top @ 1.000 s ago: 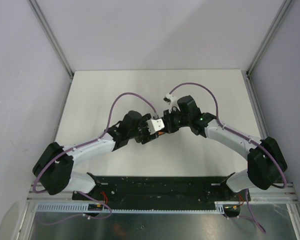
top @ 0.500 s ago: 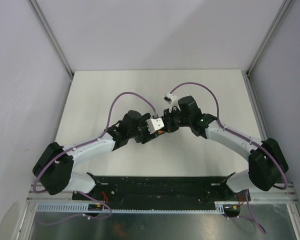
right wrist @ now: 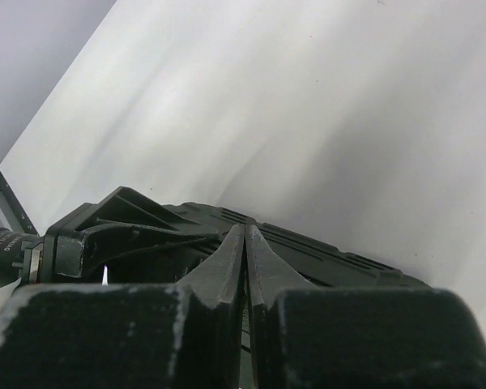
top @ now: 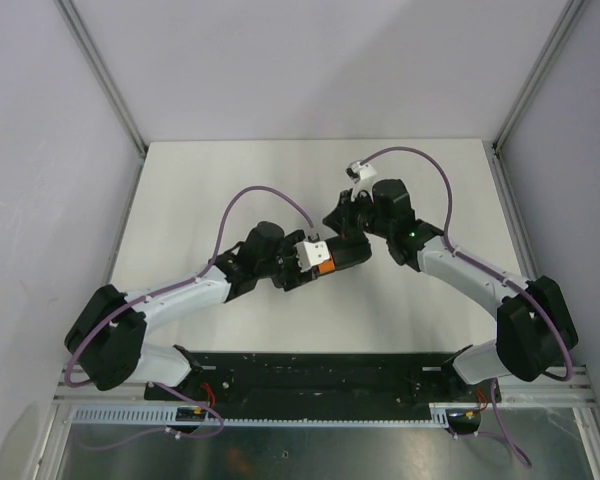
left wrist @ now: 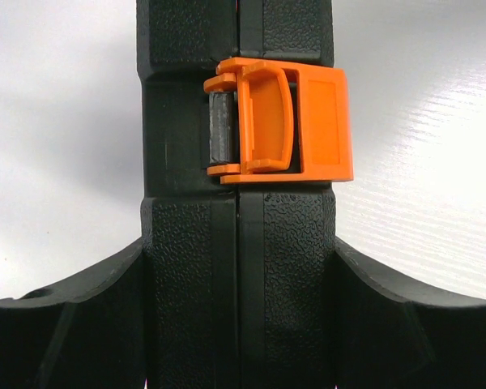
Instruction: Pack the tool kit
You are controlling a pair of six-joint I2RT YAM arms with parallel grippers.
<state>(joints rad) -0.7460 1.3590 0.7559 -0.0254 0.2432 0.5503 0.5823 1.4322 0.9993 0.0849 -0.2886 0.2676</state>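
White table [top: 200, 190], matt, enclosed left, right and far by pale lilac walls [top: 280, 60], with aluminium posts [top: 105, 85] rising from the far corners. The tool kit [top: 350, 250] is mid-table, closed and on edge, orange latch [left wrist: 308, 121] across its seam, well apart from every table edge. The left gripper [left wrist: 239, 275] clamps it, one finger on each shell. The right gripper [right wrist: 245, 243] is pinched tight on nothing, just beyond the case.

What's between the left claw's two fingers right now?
The closed tool kit, edge-on with its orange latch facing the camera, fills the gap, touching both fingers; the left wrist view shows it.
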